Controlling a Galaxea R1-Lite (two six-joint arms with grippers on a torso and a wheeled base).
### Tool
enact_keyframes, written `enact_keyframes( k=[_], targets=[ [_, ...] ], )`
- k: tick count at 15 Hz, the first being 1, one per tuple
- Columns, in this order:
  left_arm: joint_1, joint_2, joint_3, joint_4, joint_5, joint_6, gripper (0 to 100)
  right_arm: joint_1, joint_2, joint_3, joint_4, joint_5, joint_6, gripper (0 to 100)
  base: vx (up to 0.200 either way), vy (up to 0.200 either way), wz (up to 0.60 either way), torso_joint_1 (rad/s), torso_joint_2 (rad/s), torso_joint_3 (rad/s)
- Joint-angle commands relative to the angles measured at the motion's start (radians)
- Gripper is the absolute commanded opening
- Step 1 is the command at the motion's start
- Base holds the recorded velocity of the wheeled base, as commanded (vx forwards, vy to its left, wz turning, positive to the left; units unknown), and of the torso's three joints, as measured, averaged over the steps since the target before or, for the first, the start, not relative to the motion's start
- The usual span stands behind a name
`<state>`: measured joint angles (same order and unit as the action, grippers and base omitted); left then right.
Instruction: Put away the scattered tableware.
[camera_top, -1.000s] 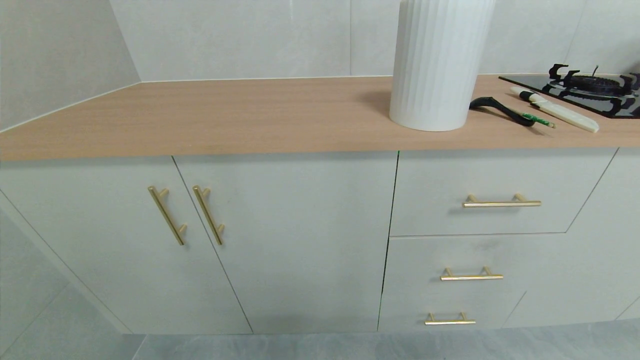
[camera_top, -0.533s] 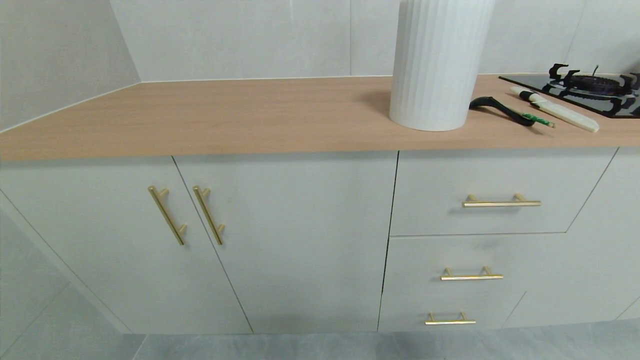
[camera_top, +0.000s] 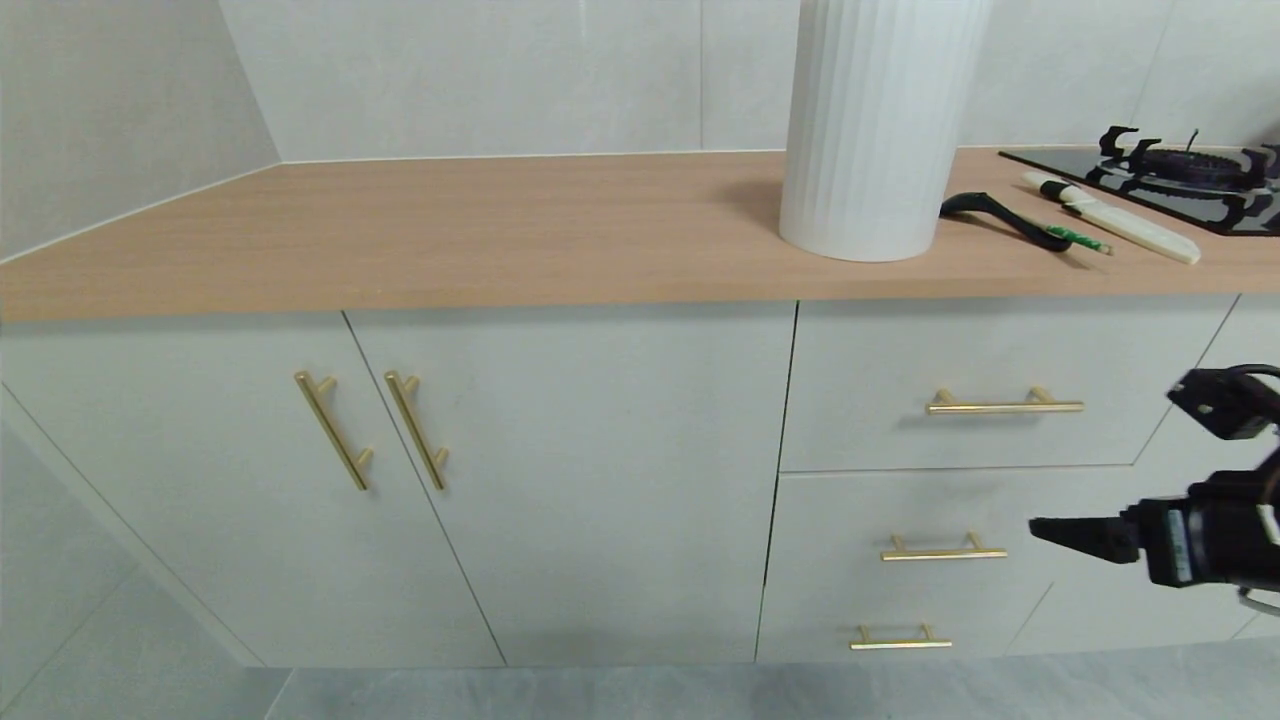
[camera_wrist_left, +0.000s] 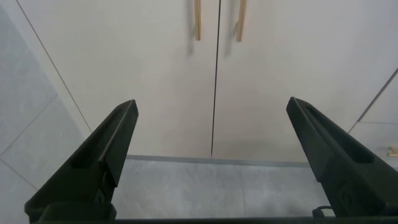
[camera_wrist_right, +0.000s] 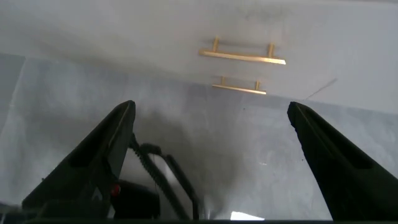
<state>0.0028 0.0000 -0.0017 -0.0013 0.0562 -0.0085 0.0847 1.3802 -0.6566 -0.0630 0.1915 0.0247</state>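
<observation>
Tableware: I'm seeing a black utensil and a white knife lying on the counter. The white jar is sitting at their 9 o'clock and the stove at about 2 o'clock.
Long axis: both are running roughly 10-to-4 o'clock in the head view, near each other. Touching or not, I can't tell.
Right gripper: fingers are spread wide with nothing between them. It's hanging in front of the drawers, at 3 o'clock of the middle drawer handle.
Left gripper: fingers are spread wide too, facing the cupboard doors down low.
What matters: the tableware is sitting at about 12 o'clock from the right gripper, up over the counter edge. I'm reckoning the right arm is nearer and I'm needing to bring it to a drawer handle first.
</observation>
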Motion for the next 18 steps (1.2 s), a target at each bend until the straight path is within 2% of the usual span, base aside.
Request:
enact_keyframes(
  k=[1, 4, 7, 11, 18],
  targets=[
    [0.0, 0.002, 0.0, 0.0, 0.001, -0.001, 100, 0.009, 0.358, -0.092, -0.095, -0.003, -0.003, 100, 0.0, 0.0, 0.0, 0.0, 0.0, 0.0],
    [0.0, 0.002, 0.0, 0.0, 0.001, -0.001, 100, 0.009, 0.505, -0.09, -0.213, -0.058, -0.02, 100, 0.0, 0.0, 0.0, 0.0, 0.0, 0.0],
    [0.0, 0.002, 0.0, 0.0, 0.001, -0.001, 100, 0.01, 0.591, -0.084, -0.321, -0.167, -0.04, 100, 0.0, 0.0, 0.0, 0.0, 0.0, 0.0],
    [0.0, 0.002, 0.0, 0.0, 0.001, -0.001, 100, 0.018, 0.665, -0.063, -0.443, -0.202, -0.04, 100, 0.0, 0.0, 0.0, 0.0, 0.0, 0.0],
    [0.0, 0.002, 0.0, 0.0, 0.001, -0.001, 100, 0.033, 0.691, -0.077, -0.485, -0.29, -0.02, 100, 0.0, 0.0, 0.0, 0.0, 0.0, 0.0]
  ],
)
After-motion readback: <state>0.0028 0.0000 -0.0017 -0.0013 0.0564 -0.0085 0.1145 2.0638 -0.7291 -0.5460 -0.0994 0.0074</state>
